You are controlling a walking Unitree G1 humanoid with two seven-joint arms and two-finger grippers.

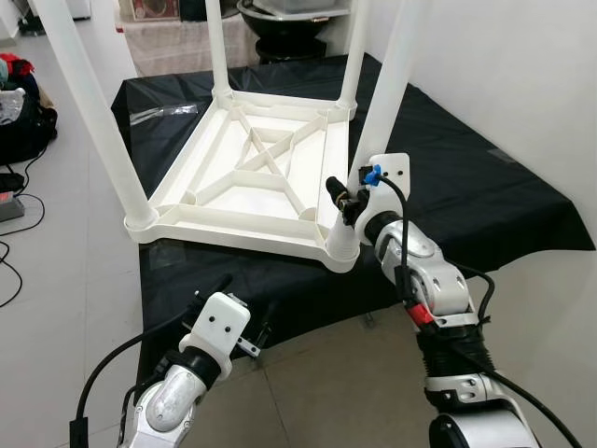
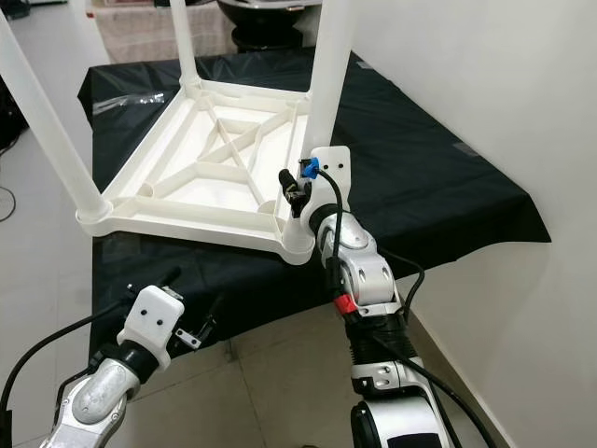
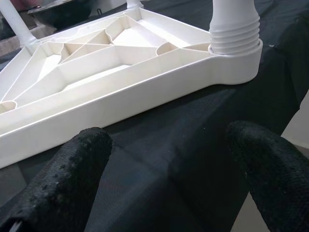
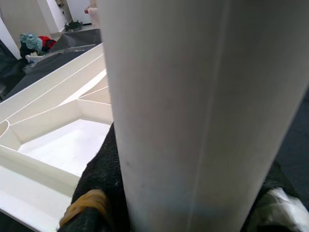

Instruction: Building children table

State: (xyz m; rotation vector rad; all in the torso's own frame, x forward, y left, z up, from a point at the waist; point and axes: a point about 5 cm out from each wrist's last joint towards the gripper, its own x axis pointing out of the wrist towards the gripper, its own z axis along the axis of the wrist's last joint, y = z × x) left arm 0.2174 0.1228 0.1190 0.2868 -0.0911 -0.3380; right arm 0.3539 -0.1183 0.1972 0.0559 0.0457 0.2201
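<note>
The left gripper (image 1: 244, 329) is nearest the camera, low at the near edge of the black cloth (image 1: 485, 196). Its two black fingers (image 3: 72, 179) are spread wide apart and hold nothing. In the left wrist view, cloth lies between the fingertips and the white frame stands just beyond them.

The children's table (image 1: 252, 177) lies upside down on the cloth, its ribbed underside facing up. Cross braces run diagonally inside the frame. Four white legs stand upright from the corner sockets: the near-left leg (image 1: 93, 112), the two far legs, and the near-right leg (image 1: 387, 93). The near-right leg seats in a ridged collar (image 3: 234, 36) at its socket.

The right gripper (image 1: 345, 201) is at the near-right corner, just above the socket. Its fingers are pinched around the near-right leg. In the right wrist view, black pads (image 4: 104, 179) press against the leg on both sides. A blue clip (image 1: 371, 175) sits on the wrist housing, with a black cable looping from it.

A white wall stands to the right. Clothing and bags (image 1: 17, 93) lie on the floor at far left.
</note>
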